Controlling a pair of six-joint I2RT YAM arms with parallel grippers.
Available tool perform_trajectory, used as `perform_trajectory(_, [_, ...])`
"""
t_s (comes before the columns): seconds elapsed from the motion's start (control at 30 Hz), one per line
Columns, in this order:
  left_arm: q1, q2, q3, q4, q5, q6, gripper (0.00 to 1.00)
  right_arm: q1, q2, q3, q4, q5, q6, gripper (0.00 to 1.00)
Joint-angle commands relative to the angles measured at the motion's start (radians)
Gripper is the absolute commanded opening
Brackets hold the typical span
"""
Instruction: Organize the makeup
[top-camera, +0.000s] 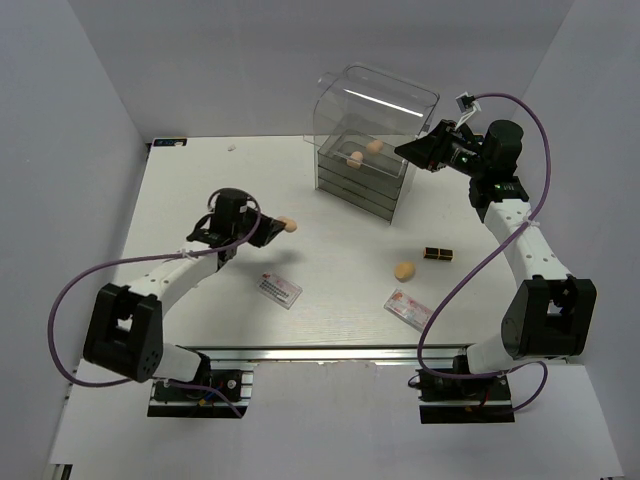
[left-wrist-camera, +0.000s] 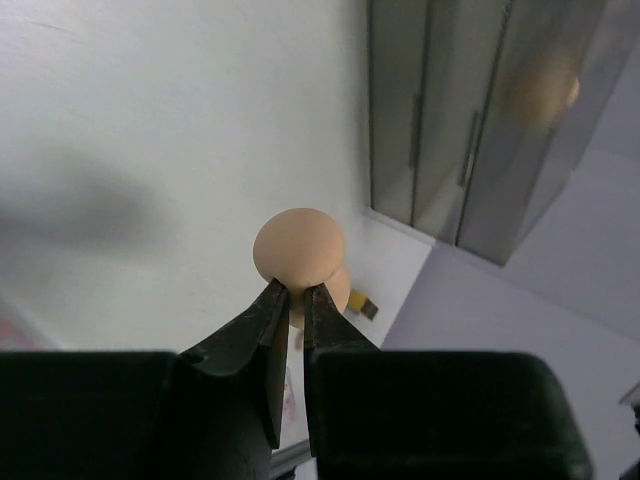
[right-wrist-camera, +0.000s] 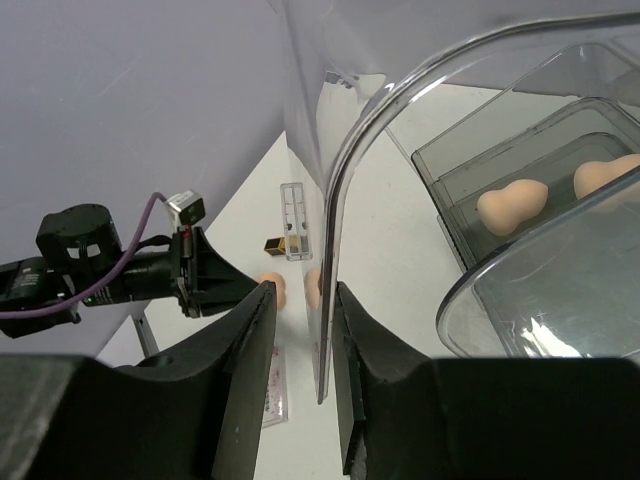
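Top external view: two sponges in the box, third sponge pinched by my left pincer, right pincer slightly spread astride its wall; loose sponge, tube, packets left to stow.

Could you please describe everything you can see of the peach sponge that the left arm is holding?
The sponge is peach, matte and foam-like, a smooth teardrop whose round bulb points away from the left claw. The claw's two dark fingers pinch its narrower end, and nothing else touches it. It appears lifted off the white table, well to the left of the clear drawer box.
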Motion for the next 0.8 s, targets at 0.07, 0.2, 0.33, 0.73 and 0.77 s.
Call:
perform_trajectory(0.07, [-0.084,0.123,0.107,0.305,0.109,0.07,0.0,-0.005,-0.048,0.0,0.075,-0.031,0.011,0.34])
perform_trajectory(0.2, [-0.104,0.243,0.198,0.493,0.181,0.082,0.0,-0.005,-0.045,-0.007,0.081,-0.031,0.019,0.34])
perform_trajectory(0.33, [-0.12,0.358,0.29,0.594,0.221,0.045,0.0,-0.005,-0.045,0.001,0.08,-0.031,0.019,0.34])
perform_trajectory(0.73, [-0.166,0.66,0.56,0.836,0.241,-0.151,0.0,-0.005,-0.05,-0.005,0.078,-0.028,0.014,0.34])
perform_trajectory(0.77, [-0.166,0.673,0.572,0.844,0.235,-0.162,0.0,-0.003,-0.05,-0.007,0.08,-0.028,0.012,0.34])
